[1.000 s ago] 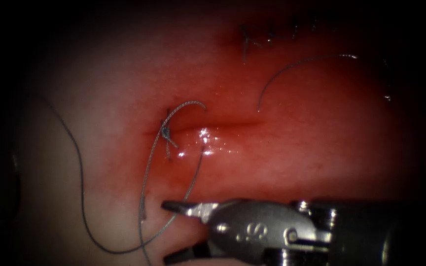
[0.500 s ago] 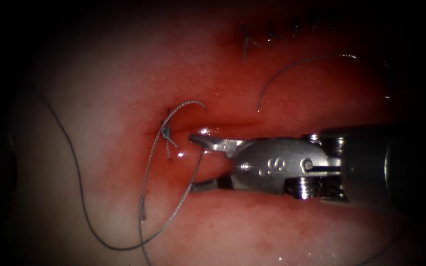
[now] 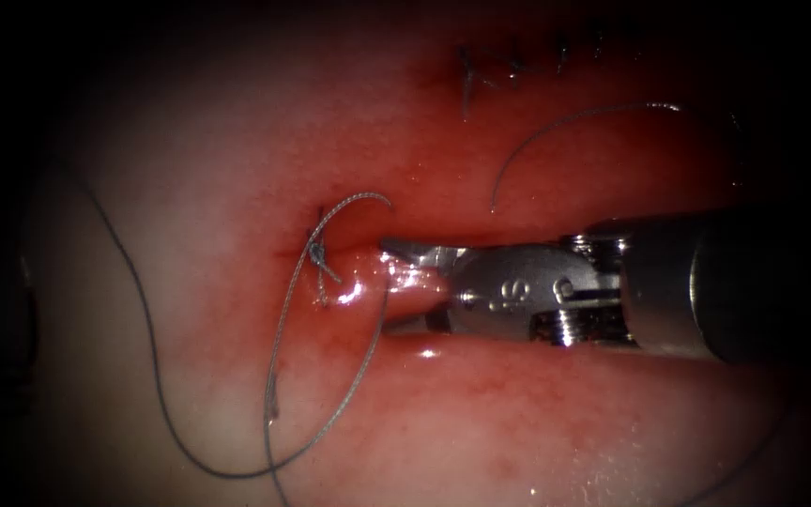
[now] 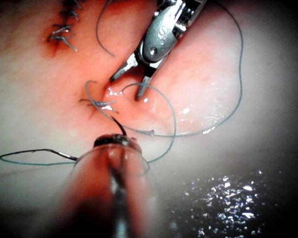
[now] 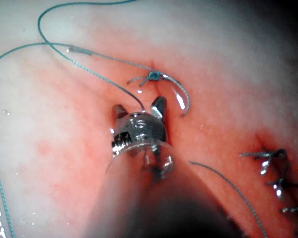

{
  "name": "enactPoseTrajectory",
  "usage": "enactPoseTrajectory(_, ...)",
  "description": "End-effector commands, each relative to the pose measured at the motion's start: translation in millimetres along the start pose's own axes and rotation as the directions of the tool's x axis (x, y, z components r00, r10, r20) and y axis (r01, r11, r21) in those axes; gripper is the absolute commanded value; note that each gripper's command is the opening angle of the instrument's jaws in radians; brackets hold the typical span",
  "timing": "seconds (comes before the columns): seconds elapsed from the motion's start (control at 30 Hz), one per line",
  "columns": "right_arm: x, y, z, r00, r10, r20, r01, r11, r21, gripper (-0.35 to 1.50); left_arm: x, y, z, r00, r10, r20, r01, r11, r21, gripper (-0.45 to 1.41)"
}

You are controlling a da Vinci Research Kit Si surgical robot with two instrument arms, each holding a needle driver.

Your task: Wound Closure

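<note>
In the endoscope view my right tool (image 3: 385,286) comes in from the right, level with the cut (image 3: 452,235) in the tissue (image 3: 190,188). Its jaws stand apart, pressed on the wet tissue just right of the knot (image 3: 315,252). The grey thread (image 3: 368,357) runs down from between their tips. The right tool (image 4: 125,88) (image 5: 139,109) also has its jaws parted in both wrist views, with thread (image 5: 114,84) leading in between them. My left tool (image 4: 114,141) is shut on a dark curved needle (image 4: 118,125) held above the tissue, not in it.
An older row of stitches (image 3: 509,66) lies beyond the cut. A loose arc of thread (image 3: 556,127) rests on the tissue to the right. A long dark thread (image 3: 147,357) loops across the pale tissue on the left. Red fluid wets the cut's edges.
My right tool rose from the picture's lower edge to the cut. It now presses on the tissue beside the knot, jaws a little narrower. Knot and threads stayed in place.
</note>
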Motion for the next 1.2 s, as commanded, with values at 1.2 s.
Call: enactPoseTrajectory(1.2,14.1,-19.8,-9.4,0.983,-0.168,0.072,0.118,0.885,0.451,-0.35,0.1,0.2,1.2,1.0,-0.004,-0.002,0.004,1.0,-0.002,-0.45)
